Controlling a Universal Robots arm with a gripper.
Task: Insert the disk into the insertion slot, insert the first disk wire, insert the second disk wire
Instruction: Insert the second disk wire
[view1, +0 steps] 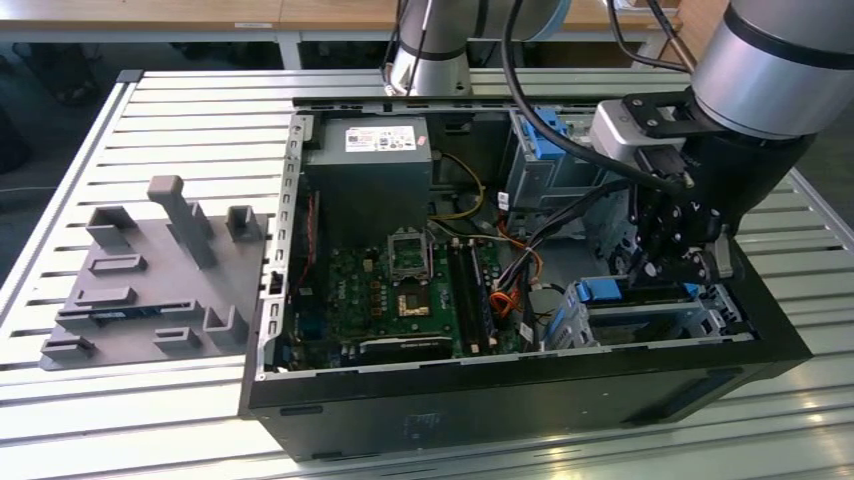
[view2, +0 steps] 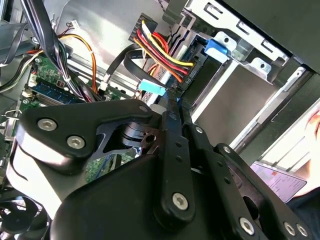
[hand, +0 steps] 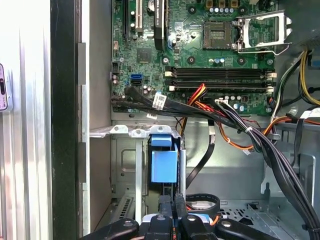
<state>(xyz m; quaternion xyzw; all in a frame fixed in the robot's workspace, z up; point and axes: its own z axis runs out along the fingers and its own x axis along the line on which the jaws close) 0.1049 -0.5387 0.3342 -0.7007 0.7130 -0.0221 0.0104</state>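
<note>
Jaws of the gripper (hand: 174, 202) look pressed together, tips touching the disk (hand: 164, 166), which stands edgewise in the insertion slot (view1: 650, 318) at the open computer case's corner; seating it well likely means pushing straight, without tilting.

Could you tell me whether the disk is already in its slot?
In: the disk, blue-framed, sits inside the grey slot, with the tool right above it.

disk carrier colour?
Bright blue carrier, best in the first wrist view, just ahead of the tool.
</note>
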